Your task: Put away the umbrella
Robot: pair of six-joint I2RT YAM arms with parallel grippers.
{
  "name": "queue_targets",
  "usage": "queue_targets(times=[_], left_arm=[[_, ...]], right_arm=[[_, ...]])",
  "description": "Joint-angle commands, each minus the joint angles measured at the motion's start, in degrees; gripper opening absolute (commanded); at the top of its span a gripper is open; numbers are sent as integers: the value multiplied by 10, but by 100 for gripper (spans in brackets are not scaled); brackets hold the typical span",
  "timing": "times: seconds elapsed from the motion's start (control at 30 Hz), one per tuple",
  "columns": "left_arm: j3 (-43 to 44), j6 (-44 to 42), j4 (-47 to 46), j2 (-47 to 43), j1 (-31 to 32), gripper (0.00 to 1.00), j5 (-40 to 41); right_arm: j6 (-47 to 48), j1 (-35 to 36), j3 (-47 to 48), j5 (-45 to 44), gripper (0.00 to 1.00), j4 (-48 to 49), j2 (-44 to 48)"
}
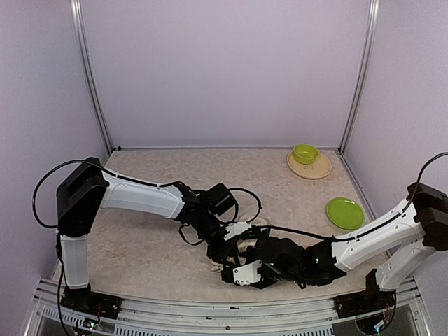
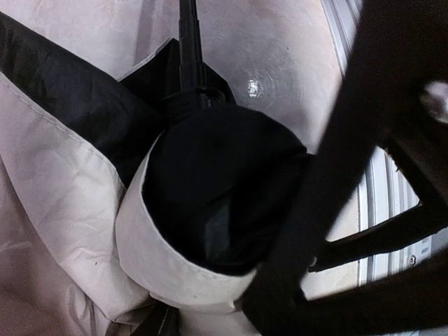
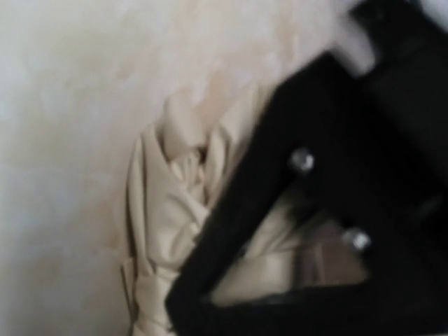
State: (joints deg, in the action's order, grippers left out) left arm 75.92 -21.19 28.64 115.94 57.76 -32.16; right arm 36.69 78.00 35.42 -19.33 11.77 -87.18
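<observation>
green bowl [image 1: 305, 153] on tan plate [image 1: 322, 170], umbrella [image 2: 63, 189] crumpled

- We see the umbrella [image 2: 63, 210] cream outside, black-lined — its shaft [image 2: 189, 42] black.
- Our worktop [image 1: 154, 238]: mottled beige.
- Far right corner: lime bowl [image 1: 305, 153] on tan plate [image 1: 318, 170]; right edge — lime plate [image 1: 344, 212].

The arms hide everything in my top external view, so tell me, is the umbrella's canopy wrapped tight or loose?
Observer: Loose. Left wrist view shows the umbrella lying in open cream folds, black lining exposed.
Operator: Any shaft visible?
Observer: Yes, the thin black shaft runs from the folds to that view's top edge.
Operator: And the right wrist view?
Observer: Blurred; cream fabric bunches beside a black finger, grip unclear.
</observation>
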Motion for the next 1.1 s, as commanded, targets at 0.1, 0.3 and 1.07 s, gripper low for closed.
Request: queue_targets(times=[0.1,0.3,1.07], left_arm=[[-61,23,153,50,1,22,49],[-60,23,152,48,-6,22,57],[-119,234,-17,-101,-47,0,45]], right_arm=[[-34,-19,-13,-20,27,-59,21],[-78,-25,-56,-53,24,-164,88],[-725,23,-47,-36,36,88,59]])
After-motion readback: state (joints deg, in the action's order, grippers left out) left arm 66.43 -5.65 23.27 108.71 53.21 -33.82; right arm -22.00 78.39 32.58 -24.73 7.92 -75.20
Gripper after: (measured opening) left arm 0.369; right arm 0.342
